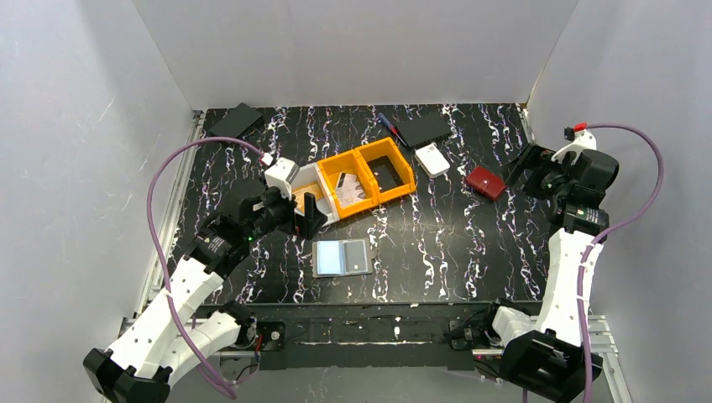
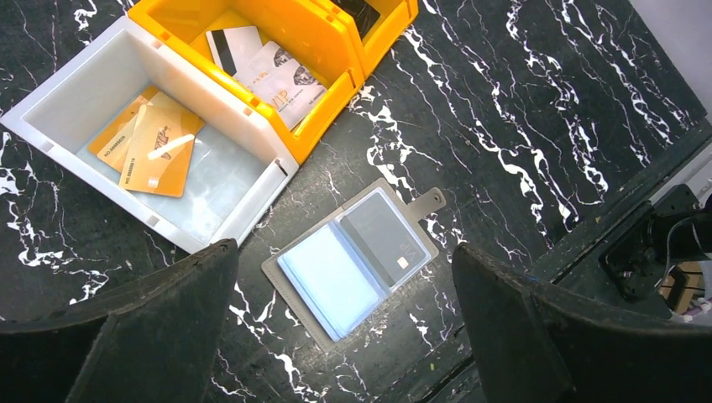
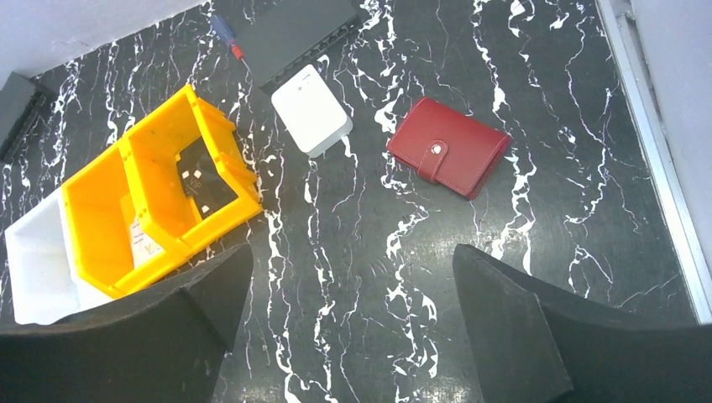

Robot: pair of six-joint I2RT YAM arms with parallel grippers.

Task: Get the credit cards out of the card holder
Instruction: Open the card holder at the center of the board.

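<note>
I hover my grippers wide to reach in: left gripper (image 2: pixel 346 252) over the grey holder (image 2: pixel 327 281) beside the white bin (image 2: pixel 84 80), right gripper (image 3: pixel 351 252) facing the shut red card holder (image 3: pixel 449 147).

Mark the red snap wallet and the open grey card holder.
Closed red leather snap wallet (image 3: pixel 474 151): right wrist view, front cover.
Open grey sleeved card holder (image 2: pixel 323 281): left wrist view, pale clear sleeve.

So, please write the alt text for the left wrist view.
An open grey card holder lies on the black marbled table, between the wide-open jaws. Beyond it, a white bin holds orange cards, beside a yellow bin with more cards.
</note>
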